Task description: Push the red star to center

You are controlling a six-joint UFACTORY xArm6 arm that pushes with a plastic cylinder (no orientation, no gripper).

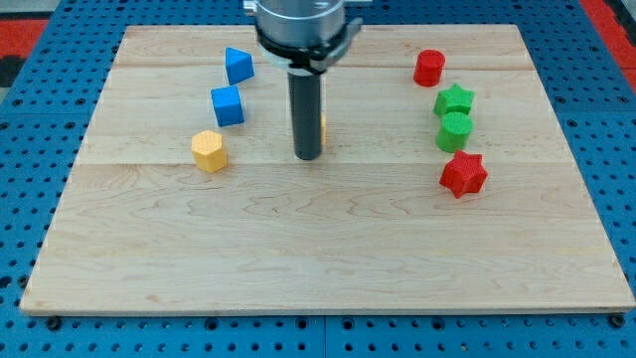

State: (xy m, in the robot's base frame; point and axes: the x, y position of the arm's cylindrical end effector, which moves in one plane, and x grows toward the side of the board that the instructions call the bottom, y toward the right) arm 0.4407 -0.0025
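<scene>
The red star (463, 174) lies at the view's right side of the wooden board (328, 249), just below a green round block (454, 131). My tip (308, 156) rests on the board near its middle, well to the left of the red star. A small yellow block (321, 127) peeks out from behind the rod, mostly hidden.
A green star (454, 99) and a red round block (429, 68) stand above the green round block. At the view's left are a blue block (238, 65), a blue cube (228, 104) and a yellow hexagonal block (210, 151).
</scene>
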